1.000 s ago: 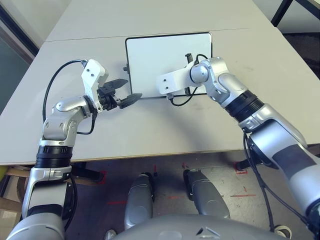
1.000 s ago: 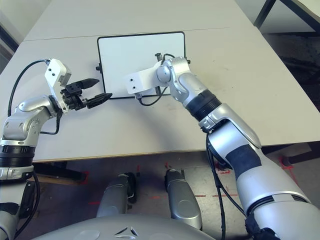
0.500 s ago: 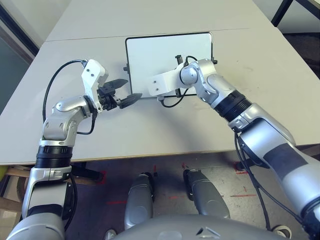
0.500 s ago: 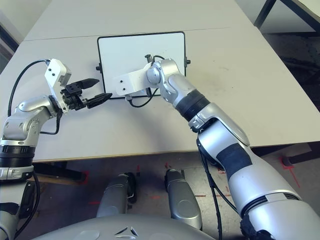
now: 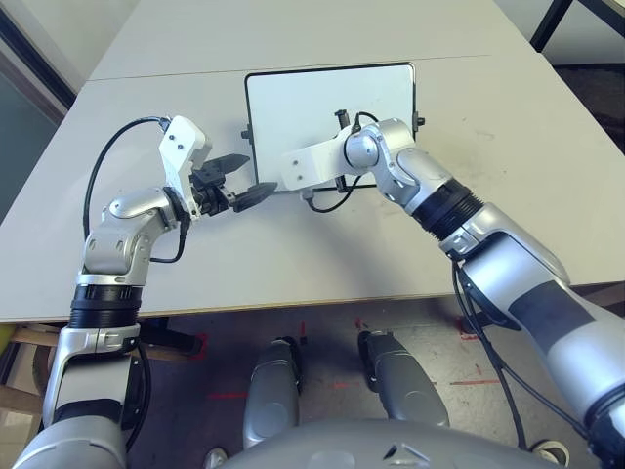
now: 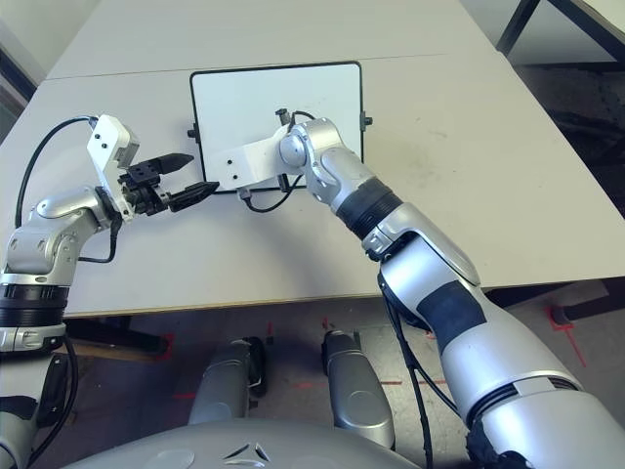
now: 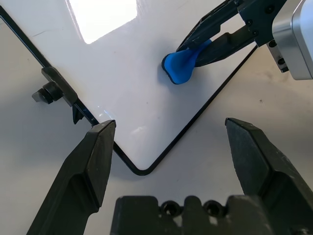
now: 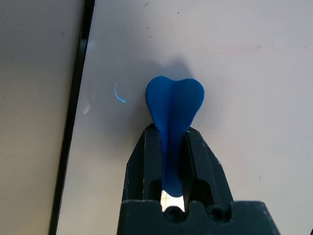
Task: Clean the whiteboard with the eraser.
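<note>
I see my right gripper (image 8: 168,147) pinching the blue eraser (image 8: 174,105) against the whiteboard (image 5: 312,103) near its front edge; my left gripper (image 7: 168,142) hangs wide, empty, by the corner.

A big pale grey table (image 5: 322,244) fills most of the head view, with a thin line across it near the top of the frame. Below its front edge lies a dark floor (image 5: 322,337) with small red marks (image 5: 471,335) on it. In the upper right corner, a black table leg (image 5: 549,21) stands on the floor.
</note>
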`<move>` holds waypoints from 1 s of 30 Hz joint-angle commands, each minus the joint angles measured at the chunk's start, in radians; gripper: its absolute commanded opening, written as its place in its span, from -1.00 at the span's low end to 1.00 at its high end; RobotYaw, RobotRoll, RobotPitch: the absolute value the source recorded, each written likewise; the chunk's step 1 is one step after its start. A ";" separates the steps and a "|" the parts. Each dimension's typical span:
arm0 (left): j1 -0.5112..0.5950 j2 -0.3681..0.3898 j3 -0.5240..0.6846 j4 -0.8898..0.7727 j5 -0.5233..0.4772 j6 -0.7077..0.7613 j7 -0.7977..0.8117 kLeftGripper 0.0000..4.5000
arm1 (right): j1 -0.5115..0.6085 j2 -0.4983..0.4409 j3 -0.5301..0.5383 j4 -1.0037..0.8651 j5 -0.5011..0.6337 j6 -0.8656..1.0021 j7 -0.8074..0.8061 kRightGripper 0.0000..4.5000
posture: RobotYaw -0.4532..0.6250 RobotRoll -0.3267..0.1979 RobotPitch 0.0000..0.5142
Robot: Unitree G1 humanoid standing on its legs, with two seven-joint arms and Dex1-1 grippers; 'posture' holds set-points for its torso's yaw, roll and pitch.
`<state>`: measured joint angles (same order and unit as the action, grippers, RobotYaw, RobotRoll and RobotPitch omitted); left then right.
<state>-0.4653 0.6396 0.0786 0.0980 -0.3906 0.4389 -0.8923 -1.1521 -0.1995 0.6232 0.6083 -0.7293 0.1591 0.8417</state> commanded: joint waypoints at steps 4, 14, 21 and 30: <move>-0.003 -0.003 -0.007 0.010 0.011 -0.006 -0.003 1.00 | 0.025 -0.078 0.013 0.034 -0.017 -0.010 0.023 -0.85 | -0.42 0.25 -0.31; -0.017 -0.008 -0.014 0.026 0.015 -0.011 -0.008 1.00 | 0.048 -0.175 0.001 -0.021 -0.016 -0.001 0.064 -0.85 | -0.44 0.25 -0.32; -0.032 -0.009 -0.019 0.049 0.019 -0.023 -0.016 1.00 | 0.086 -0.240 -0.021 -0.096 0.000 0.017 0.114 -0.85 | -0.45 0.25 -0.33; -0.042 -0.012 -0.027 0.067 0.021 -0.036 -0.021 1.00 | 0.054 -0.279 -0.164 -0.214 0.181 0.125 0.290 -0.85 | -0.46 0.25 -0.34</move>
<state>-0.5007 0.6323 0.0638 0.1481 -0.3854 0.4129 -0.9029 -1.0849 -0.4657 0.4894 0.4291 -0.5877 0.2617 1.0890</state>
